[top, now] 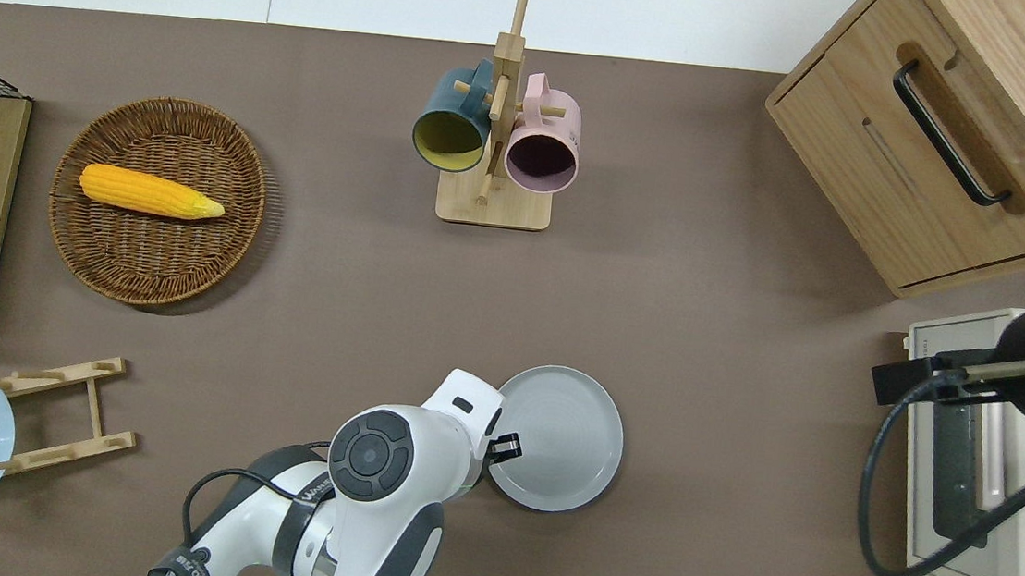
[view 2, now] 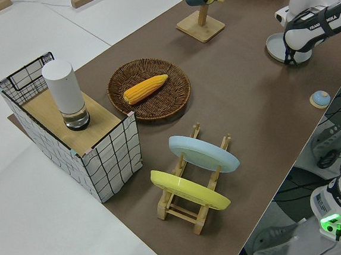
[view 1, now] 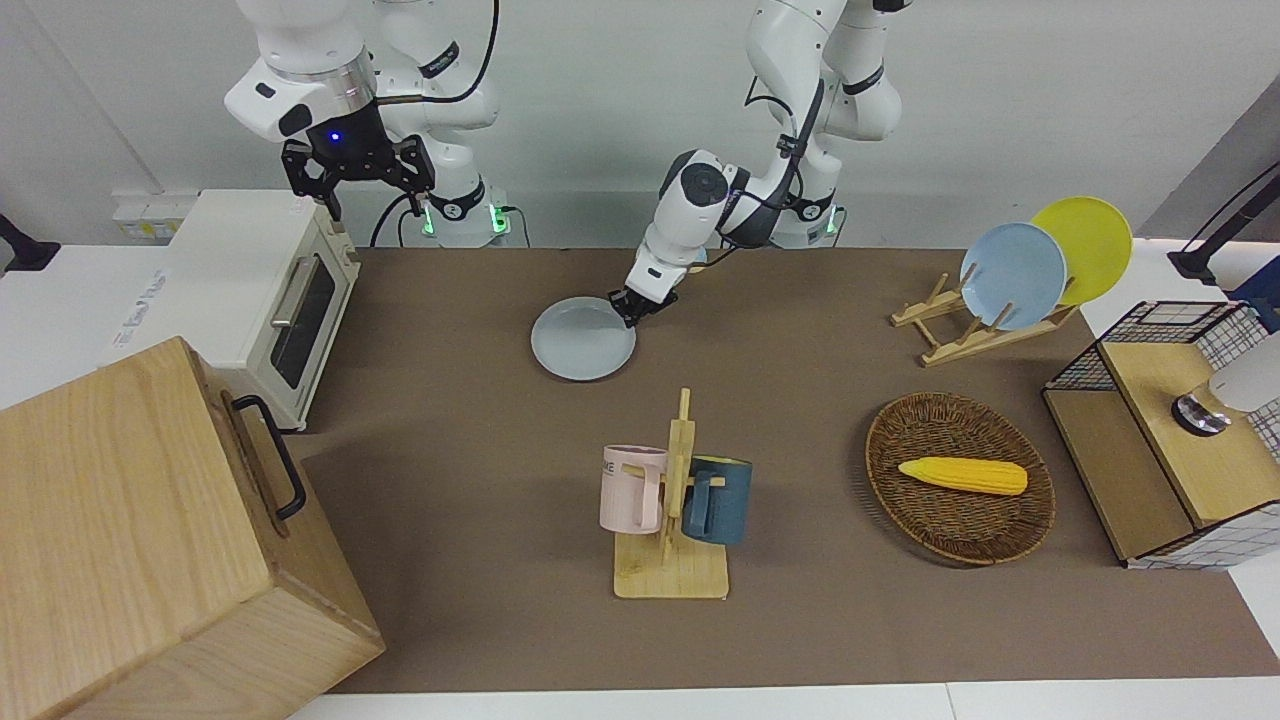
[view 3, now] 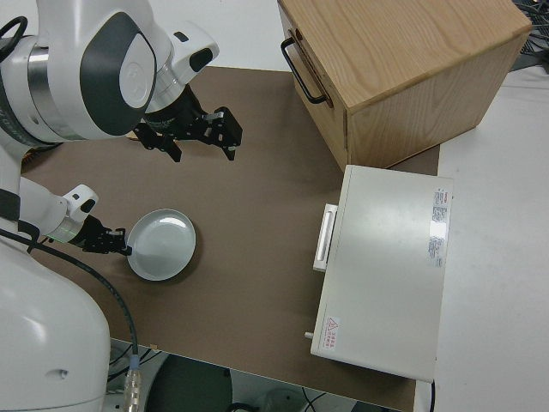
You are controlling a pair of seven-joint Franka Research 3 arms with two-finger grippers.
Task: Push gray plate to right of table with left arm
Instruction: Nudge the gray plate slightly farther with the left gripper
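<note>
The gray plate (view 1: 583, 338) lies flat on the brown table (view 1: 450, 450), nearer to the robots than the mug rack; it also shows in the overhead view (top: 560, 439) and the right side view (view 3: 161, 245). My left gripper (view 1: 632, 305) is low at the table, shut, and touches the plate's rim on the side toward the left arm's end (top: 506, 445). It holds the plate by its rim. My right gripper (view 1: 358, 185) is parked, open and empty.
A wooden mug rack (view 1: 672, 500) holds a pink and a dark blue mug. A wicker basket (view 1: 958, 520) holds corn. A plate rack (view 1: 965, 335) carries sky-blue and yellow plates. A white toaster oven (view 1: 270, 290) and a wooden cabinet (view 1: 150, 540) stand at the right arm's end.
</note>
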